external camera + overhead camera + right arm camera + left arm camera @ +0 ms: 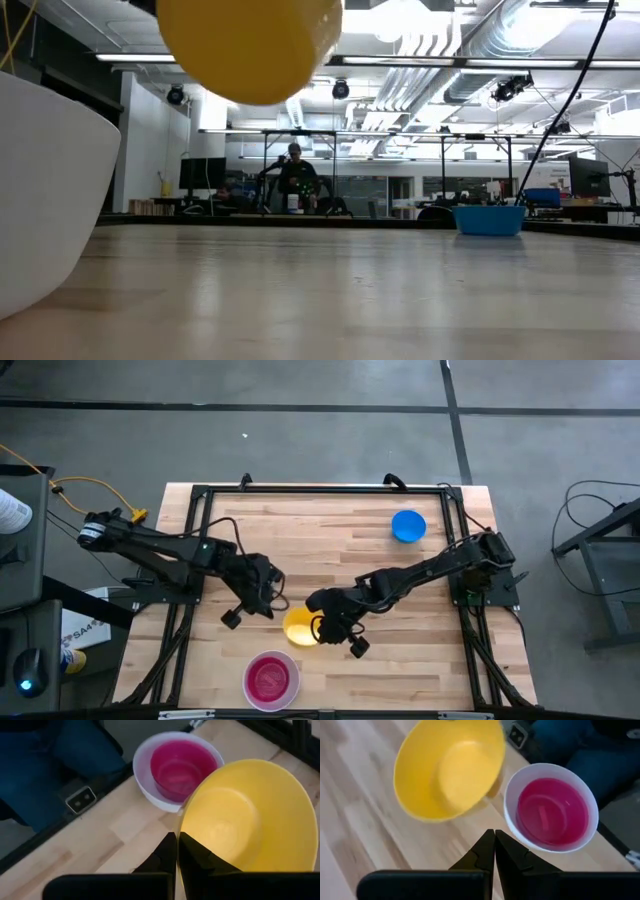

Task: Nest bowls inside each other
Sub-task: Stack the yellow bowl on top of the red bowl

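A yellow bowl (pixel 298 627) hangs in the air near the table's middle, held by my right gripper (pixel 177 847); the low view shows its underside (pixel 250 45) well above the tabletop. A white bowl (pixel 250 695) with a pink-red bowl (pixel 271 678) nested in it stands by the near edge. A blue bowl (pixel 408 526) rests on its base at the far right. My left gripper (pixel 494 842) is shut on nothing, just left of the yellow bowl (pixel 450 770). My right gripper pinches the yellow bowl's rim (pixel 180 827), one finger inside the bowl and one outside. The fingers slant down at it from the table's right side. The bowl is lifted clear of the table and tilted, its opening still facing mostly up.
Bare wooden tabletop lies between the blue bowl and the white bowl (pixel 512 820). A black frame rail (pixel 320 490) runs round the table's edges. In the low view a person (pixel 296 175) sits in the room far behind the table.
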`<move>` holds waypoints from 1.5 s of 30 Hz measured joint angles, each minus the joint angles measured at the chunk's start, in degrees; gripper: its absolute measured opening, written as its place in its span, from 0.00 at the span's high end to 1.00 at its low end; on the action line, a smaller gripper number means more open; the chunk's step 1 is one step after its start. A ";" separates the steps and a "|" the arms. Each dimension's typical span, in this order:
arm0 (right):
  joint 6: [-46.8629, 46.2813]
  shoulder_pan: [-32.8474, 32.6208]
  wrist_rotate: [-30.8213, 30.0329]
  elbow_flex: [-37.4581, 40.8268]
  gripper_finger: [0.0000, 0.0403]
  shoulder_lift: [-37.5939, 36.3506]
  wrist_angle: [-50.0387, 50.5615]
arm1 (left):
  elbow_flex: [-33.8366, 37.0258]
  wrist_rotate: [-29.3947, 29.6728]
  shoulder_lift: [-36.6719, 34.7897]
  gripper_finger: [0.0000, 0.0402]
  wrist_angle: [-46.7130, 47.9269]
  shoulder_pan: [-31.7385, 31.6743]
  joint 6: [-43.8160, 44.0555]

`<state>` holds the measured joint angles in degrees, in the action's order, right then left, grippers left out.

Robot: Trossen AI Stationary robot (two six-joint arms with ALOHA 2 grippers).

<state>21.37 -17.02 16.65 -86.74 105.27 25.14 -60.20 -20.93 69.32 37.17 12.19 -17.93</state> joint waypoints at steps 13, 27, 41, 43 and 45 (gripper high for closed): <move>0.02 0.16 1.83 0.00 0.99 0.00 -2.89 | 0.00 12.16 0.00 0.97 -1.03 7.47 -11.92; -0.26 0.16 1.94 0.00 0.99 0.00 -3.10 | 0.00 16.57 0.00 0.94 -3.74 7.32 -12.31; -0.04 0.16 2.95 0.00 0.99 0.00 -3.12 | 0.00 8.80 0.00 0.80 -5.61 7.36 -16.38; 0.22 0.16 2.92 0.00 0.99 0.00 -3.12 | 0.00 8.68 0.00 0.80 -6.58 7.34 -16.51; 0.82 0.16 2.90 0.00 0.99 0.00 -3.13 | 0.00 8.69 0.00 0.80 -6.64 7.32 -16.93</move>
<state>22.18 -16.86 19.55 -86.74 105.27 22.01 -60.20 -12.24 69.32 30.53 19.51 -34.85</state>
